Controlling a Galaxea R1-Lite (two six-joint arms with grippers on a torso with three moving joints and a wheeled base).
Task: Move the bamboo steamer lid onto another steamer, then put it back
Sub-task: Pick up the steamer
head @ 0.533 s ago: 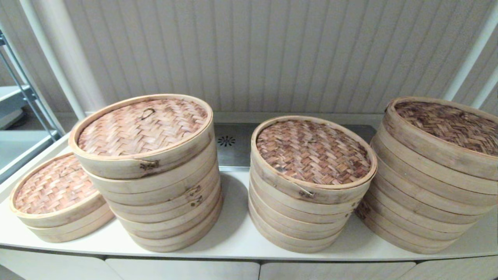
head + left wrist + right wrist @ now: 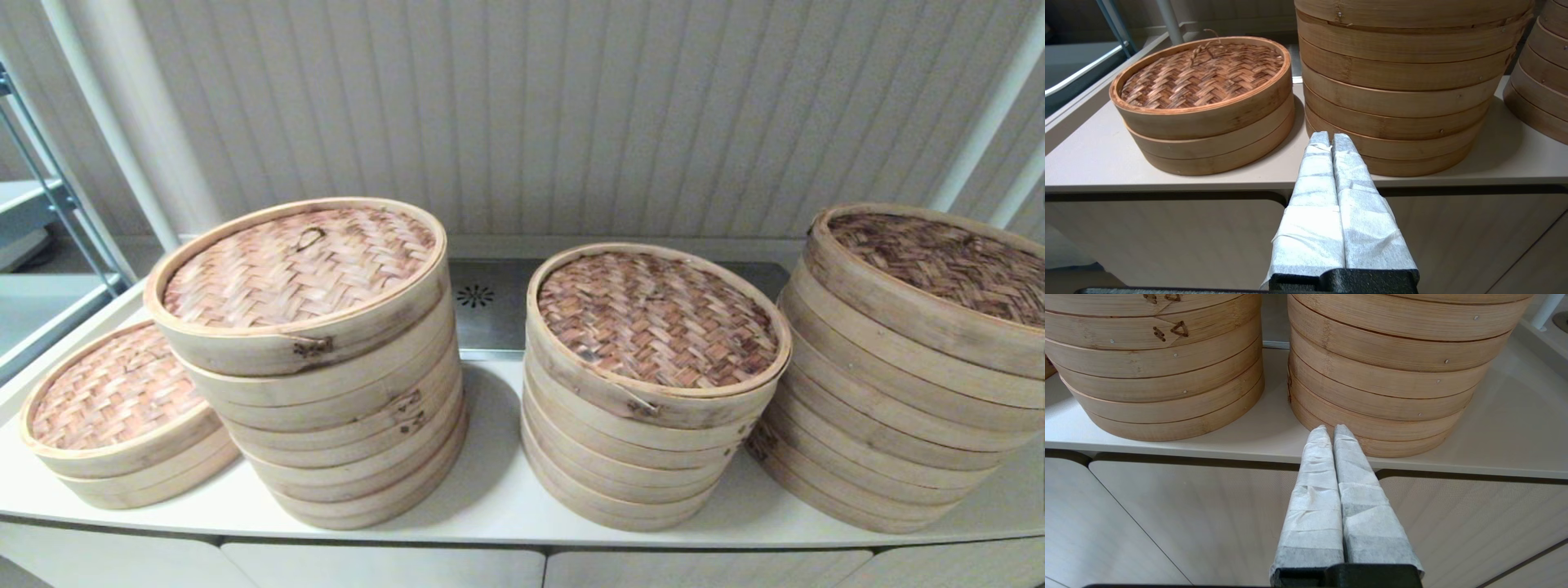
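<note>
Four bamboo stacks stand on the white desk [image 2: 490,498]. The tall steamer stack [image 2: 326,408] carries the bamboo steamer lid [image 2: 298,269] with its small loop handle. Just left of that stack sits a low steamer [image 2: 122,416] — lidded too. The left claw [image 2: 1330,141] hangs before the desk edge in front of the tall stack, fingers pressed together, empty. The right claw [image 2: 1331,433] — likewise closed — faces the far-right stack [image 2: 1392,375].
</note>
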